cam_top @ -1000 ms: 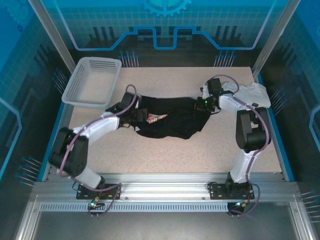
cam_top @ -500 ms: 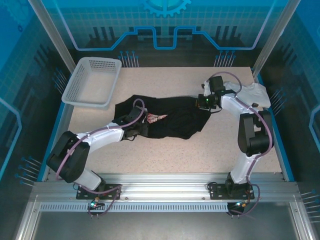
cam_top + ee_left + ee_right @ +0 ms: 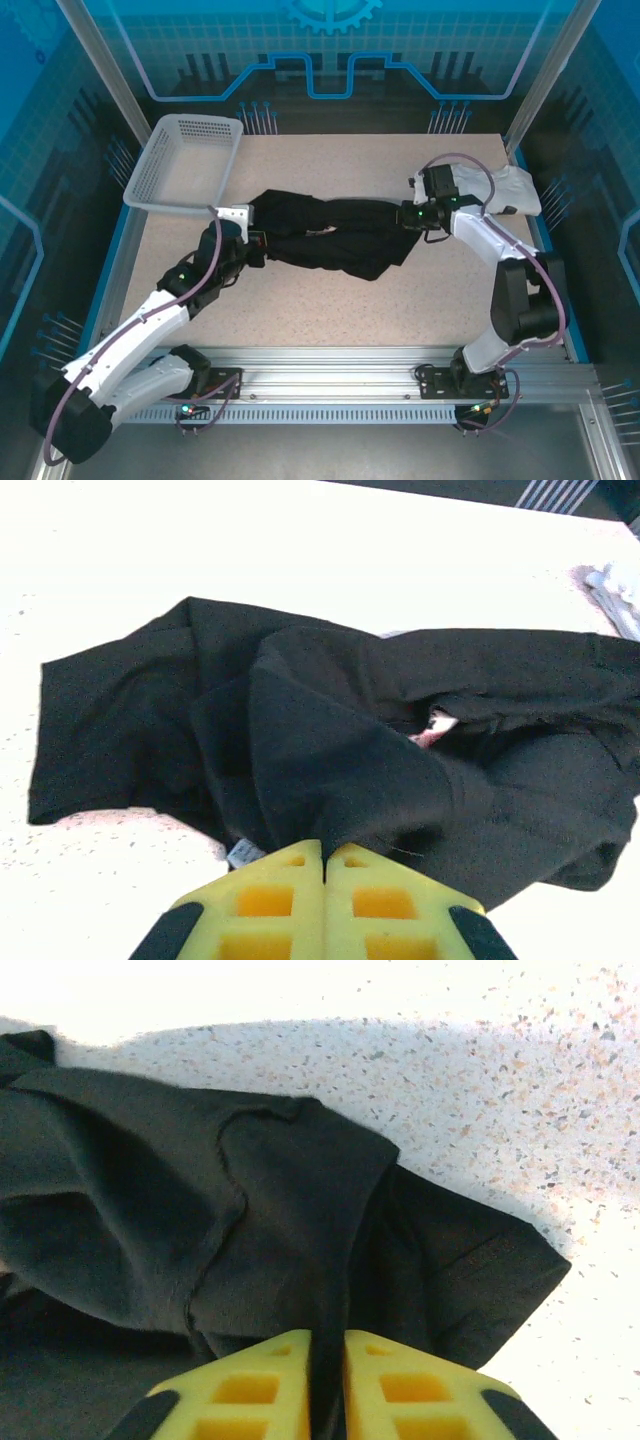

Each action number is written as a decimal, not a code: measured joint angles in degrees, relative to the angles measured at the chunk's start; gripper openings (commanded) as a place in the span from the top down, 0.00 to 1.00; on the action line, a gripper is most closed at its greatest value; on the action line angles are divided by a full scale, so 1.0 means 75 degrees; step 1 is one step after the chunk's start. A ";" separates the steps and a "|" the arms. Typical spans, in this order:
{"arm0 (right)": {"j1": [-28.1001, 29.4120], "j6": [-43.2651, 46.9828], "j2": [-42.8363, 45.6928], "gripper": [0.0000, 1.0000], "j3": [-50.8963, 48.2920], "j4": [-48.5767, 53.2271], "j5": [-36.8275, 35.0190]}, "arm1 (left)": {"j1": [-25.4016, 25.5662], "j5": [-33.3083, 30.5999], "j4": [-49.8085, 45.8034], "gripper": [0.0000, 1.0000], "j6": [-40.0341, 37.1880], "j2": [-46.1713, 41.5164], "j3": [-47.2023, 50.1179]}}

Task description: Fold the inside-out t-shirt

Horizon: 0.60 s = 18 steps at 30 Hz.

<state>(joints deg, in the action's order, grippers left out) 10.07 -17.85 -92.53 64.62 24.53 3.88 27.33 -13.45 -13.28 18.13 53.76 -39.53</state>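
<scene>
The inside-out t-shirt [image 3: 335, 240] is a black crumpled cloth stretched across the middle of the table between my two grippers. My left gripper [image 3: 257, 246] is at its left end. In the left wrist view the yellow fingers [image 3: 275, 895] of this gripper [image 3: 325, 848] are pressed together on a raised fold of the t-shirt [image 3: 360, 760], and a pale label [image 3: 436, 726] peeks from a crease. My right gripper [image 3: 406, 215] is at the t-shirt's right end. There the gripper [image 3: 327, 1340] has a narrow gap between its fingers, filled by a ridge of the black cloth [image 3: 290, 1220].
A white folded garment [image 3: 510, 185] lies at the back right, just behind the right arm. A pale mesh basket [image 3: 185, 160] stands at the back left. Bare speckled table [image 3: 350, 310] lies between the t-shirt and the near rail.
My left gripper has shut on the t-shirt's left part, and the left arm has drawn back toward the near left. The cloth is now pulled longer between the grippers. The right gripper's fingers have parted slightly.
</scene>
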 measured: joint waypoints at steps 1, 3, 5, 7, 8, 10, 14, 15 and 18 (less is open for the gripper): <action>0.0000 0.0035 -0.0181 0.70 0.0108 0.0017 -0.0073 | -0.0041 0.0035 -0.0009 0.97 -0.0003 0.0082 0.0050; 0.0035 0.0090 -0.0350 0.63 0.0187 0.0058 -0.0289 | -0.0052 0.0149 -0.0082 0.97 0.0000 0.0277 0.0131; 0.0189 0.0184 -0.0294 0.57 0.0172 0.0163 -0.0595 | -0.0052 0.0277 -0.0125 0.97 0.0009 0.0440 0.0210; 0.0507 0.0306 -0.0111 0.54 0.0079 0.0160 -0.0909 | -0.0052 0.0367 -0.0143 0.97 0.0029 0.0490 0.0289; 0.0749 0.0396 0.0020 0.53 0.0006 0.0160 -0.1070 | -0.0052 0.0379 -0.0146 0.97 0.0032 0.0493 0.0323; 0.1169 0.0510 0.0198 0.53 -0.0079 0.0172 -0.1309 | -0.0052 0.0420 -0.0140 0.97 0.0032 0.0495 0.0341; 0.1824 0.0729 0.0192 0.55 -0.0111 0.0187 -0.1845 | -0.0052 0.0475 -0.0131 0.97 0.0026 0.0583 0.0341; 0.1874 0.0769 0.0099 0.55 -0.0076 0.0219 -0.1941 | -0.0052 0.0504 -0.0131 0.96 0.0026 0.0615 0.0341; 0.1918 0.0903 -0.0437 0.55 0.0207 0.0326 -0.2273 | -0.0052 0.0551 -0.0128 0.97 0.0026 0.0667 0.0341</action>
<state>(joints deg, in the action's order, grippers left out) 24.45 -11.07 -95.81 66.17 26.98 -13.17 26.94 -9.32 -14.24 18.33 58.76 -36.97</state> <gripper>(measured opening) 0.450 0.053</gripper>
